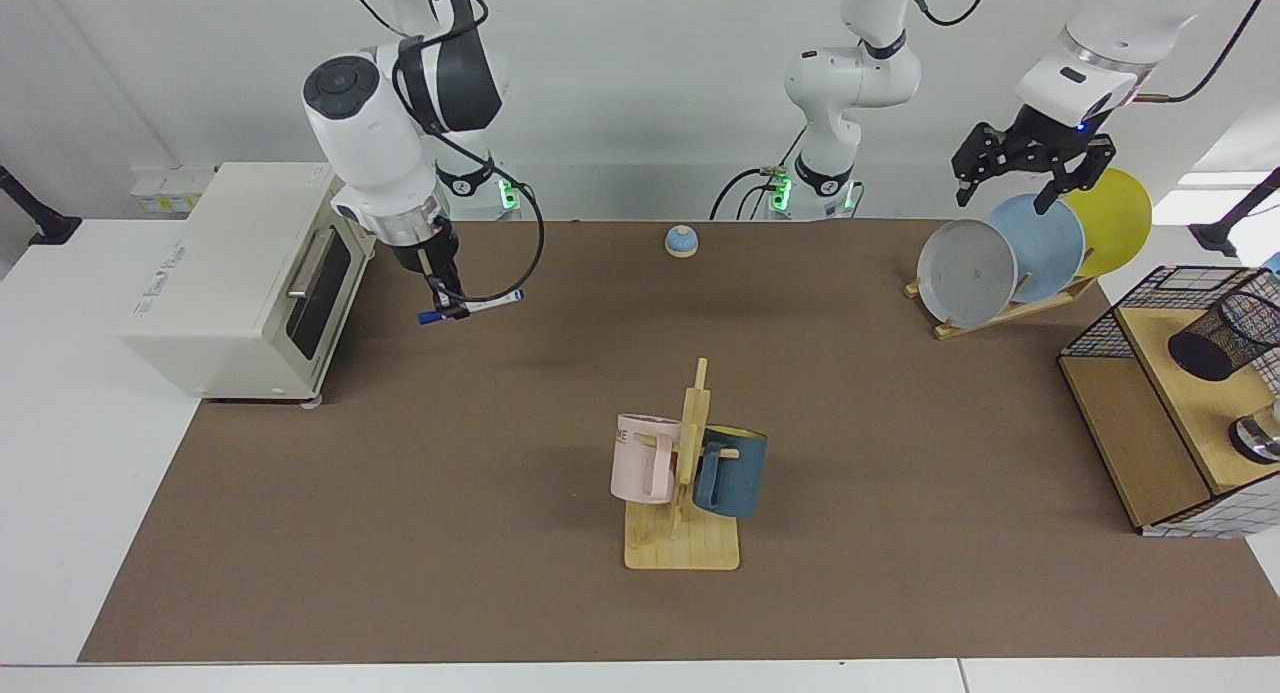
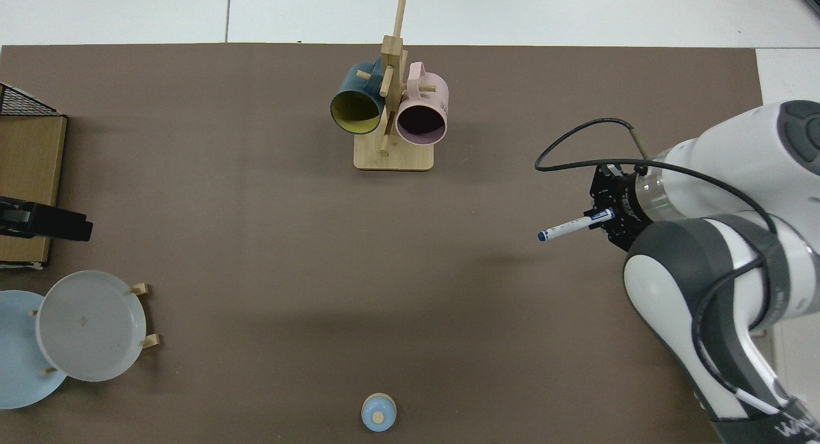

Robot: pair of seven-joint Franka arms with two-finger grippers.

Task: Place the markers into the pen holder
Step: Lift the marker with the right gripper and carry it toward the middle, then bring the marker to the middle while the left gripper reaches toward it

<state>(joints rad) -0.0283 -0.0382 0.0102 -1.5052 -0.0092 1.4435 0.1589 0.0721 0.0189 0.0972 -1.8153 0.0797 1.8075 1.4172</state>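
Right gripper (image 1: 443, 298) is clamped on the marker (image 1: 472, 308), held level above the counter near the toaster oven (image 1: 240, 273). Pen holder (image 1: 1222, 337) looks tipped, far across; open left gripper (image 1: 1020, 178) waits closer.

Two wide views of one brown table (image 1: 400, 533)

Facing view looks down from across it; top view looks straight down, both showing the mug rack (image 1: 690, 473) (image 2: 391, 111).

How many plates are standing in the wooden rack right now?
3: a grey plate at the front, a light blue plate behind it, and a yellow plate at the back. The top view shows only the grey and blue ones; others may be hidden.
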